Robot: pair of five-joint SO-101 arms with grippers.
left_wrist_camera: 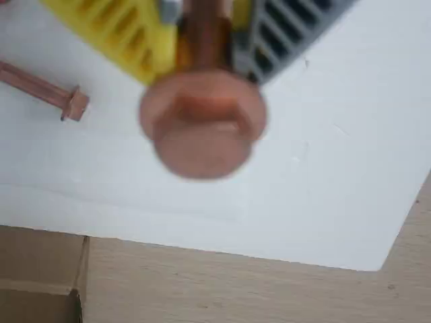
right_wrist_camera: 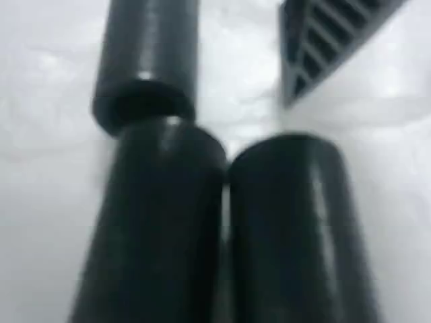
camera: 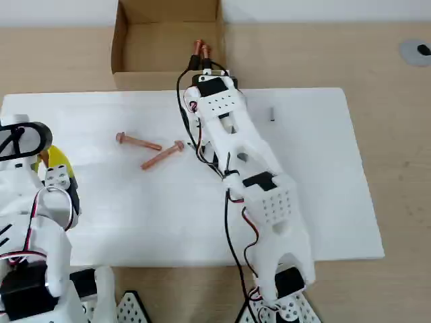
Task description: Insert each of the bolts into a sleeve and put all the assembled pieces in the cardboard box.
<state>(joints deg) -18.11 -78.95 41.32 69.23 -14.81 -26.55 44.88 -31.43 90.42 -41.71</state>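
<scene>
My left gripper (left_wrist_camera: 202, 30) is shut on a copper bolt (left_wrist_camera: 202, 124), held between a yellow and a grey finger with its flanged head facing the camera. In the high view this gripper (camera: 52, 163) hangs over the left end of the white mat (camera: 135, 215). Two loose bolts (camera: 138, 142) (camera: 162, 155) lie on the mat; one bolt (left_wrist_camera: 46, 93) appears beside my left gripper. My right gripper (camera: 202, 67) is at the near wall of the cardboard box (camera: 124, 50), where two copper bolt ends (camera: 201, 48) stick up. Three dark sleeves (right_wrist_camera: 158, 222) (right_wrist_camera: 296, 229) (right_wrist_camera: 148, 60) stand close under the right wrist camera.
A small dark piece (camera: 272, 114) lies on the mat to the right of the right arm. The right arm's body (camera: 249, 168) stretches across the mat's middle. Bare wooden table (camera: 397, 134) surrounds the mat.
</scene>
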